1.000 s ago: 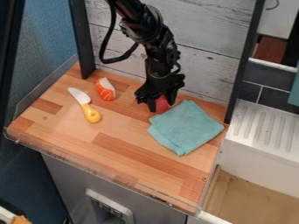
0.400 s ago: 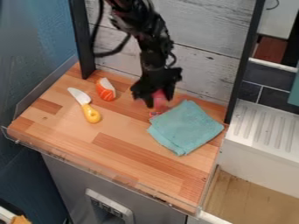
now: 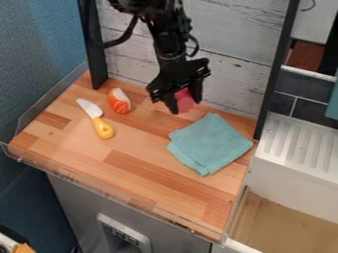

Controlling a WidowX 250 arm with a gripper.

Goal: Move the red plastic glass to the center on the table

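The gripper point(image 3: 186, 104) is holding the glass point(image 3: 185, 100) between parted fingers over the worktop's point(image 3: 142, 168) back, beyond the cloth point(image 3: 210, 143) — grasping looks done, centering and release are waiting.

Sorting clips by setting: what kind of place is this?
Probably a toy kitchen: a wooden counter holds a yellow-handled knife, beside what looks like a white ridged drainboard.

The wooden table point(image 3: 139, 170) is carrying three things. A folded teal cloth point(image 3: 211, 143) is lying at the right of the view. At the left, a yellow-handled knife point(image 3: 98, 120) is lying, and near it an orange and white piece point(image 3: 119, 101) is resting.
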